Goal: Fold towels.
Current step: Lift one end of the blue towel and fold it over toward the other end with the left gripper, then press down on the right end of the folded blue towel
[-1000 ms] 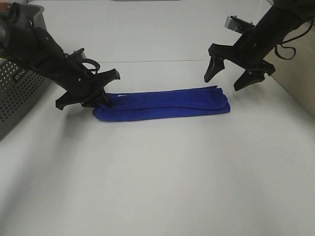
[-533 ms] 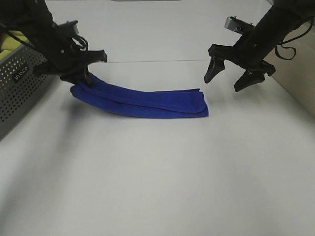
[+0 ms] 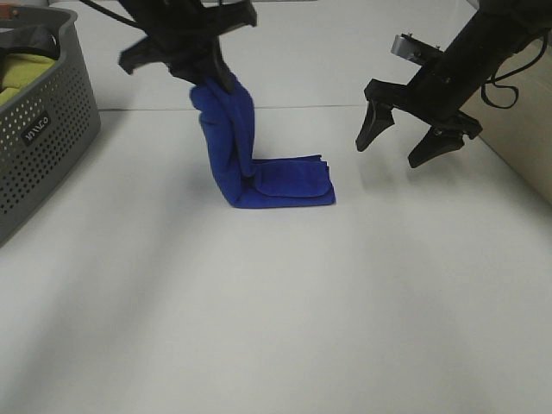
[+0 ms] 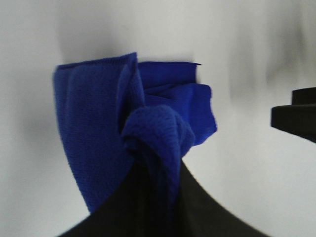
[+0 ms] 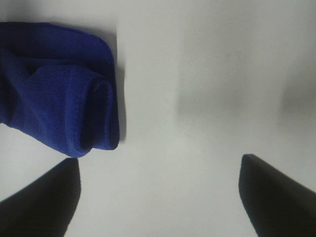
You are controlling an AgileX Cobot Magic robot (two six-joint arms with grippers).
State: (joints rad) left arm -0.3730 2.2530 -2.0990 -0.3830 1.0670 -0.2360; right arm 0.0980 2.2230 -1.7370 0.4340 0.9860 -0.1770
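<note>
The royal-blue towel (image 3: 233, 147) is folded lengthwise. My left gripper (image 3: 210, 79) is shut on its left end and holds that end high, so the cloth hangs down in a strip. The towel's other end (image 3: 291, 184) still lies flat on the white table. In the left wrist view the pinched cloth (image 4: 157, 129) bunches between my fingers. My right gripper (image 3: 405, 147) is open and empty, hovering to the right of the towel. The right wrist view shows the towel's resting end (image 5: 59, 113) past my spread fingertips (image 5: 49, 187).
A grey perforated basket (image 3: 43, 129) stands at the left edge with a yellow-green cloth (image 3: 17, 73) inside. A beige surface (image 3: 526, 147) rises at the right edge. The white table (image 3: 276, 310) spreads toward the front.
My left gripper has lifted the towel's left end up and to the right, dragging the resting part leftward and shortening it. My right gripper has stayed in place, open.
</note>
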